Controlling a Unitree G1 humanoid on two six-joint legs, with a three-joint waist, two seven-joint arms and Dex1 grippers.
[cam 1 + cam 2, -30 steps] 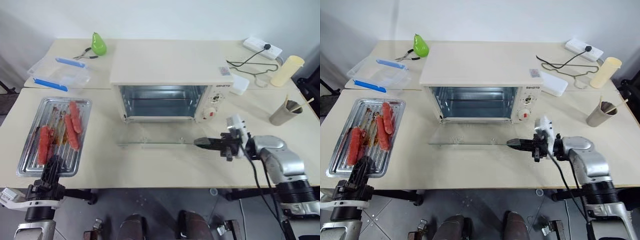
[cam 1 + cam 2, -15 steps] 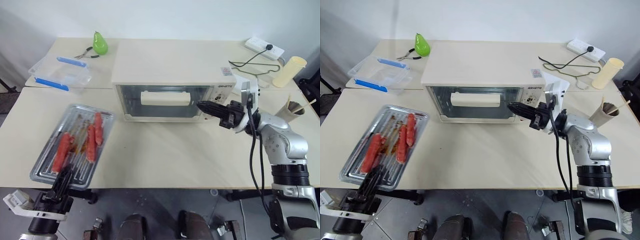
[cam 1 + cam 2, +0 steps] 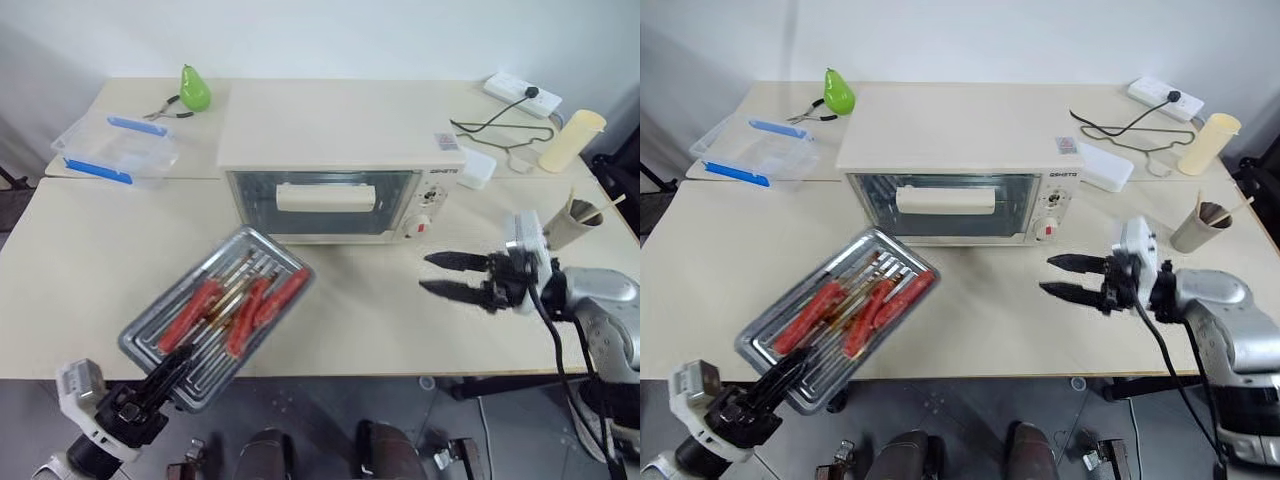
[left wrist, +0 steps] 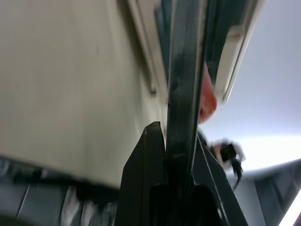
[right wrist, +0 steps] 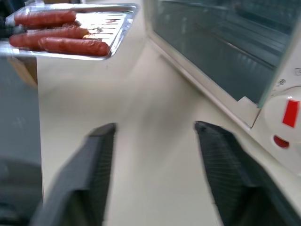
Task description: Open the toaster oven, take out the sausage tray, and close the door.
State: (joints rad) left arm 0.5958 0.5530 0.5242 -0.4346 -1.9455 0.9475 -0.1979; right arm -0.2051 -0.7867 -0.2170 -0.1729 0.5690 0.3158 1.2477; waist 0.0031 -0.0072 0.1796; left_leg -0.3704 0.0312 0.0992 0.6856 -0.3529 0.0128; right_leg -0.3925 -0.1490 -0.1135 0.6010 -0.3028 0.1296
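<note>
The boxy cream-white toaster oven [image 3: 340, 180] stands in the middle of the pale beige table [image 3: 80, 260]. Its door [image 3: 320, 200], a wide dark glass panel in a cream frame with a long cream bar handle, is closed and upright against the oven front.

The shallow rectangular silver metal sausage tray [image 3: 215, 315], with a ridged bottom and several red sausages on it, is outside the oven, in front of it and to the left, turned diagonally over the near edge of the table. The left gripper [image 3: 165, 375] is clamped on the near short side of this tray; in the left wrist view the two black fingers [image 4: 150, 160] press together on the thin metal rim.

The right gripper [image 3: 445, 275] hangs above the table in front of the oven's right corner, near the knob panel. Its two black fingers [image 5: 221, 165] stand well apart and hold nothing.
</note>
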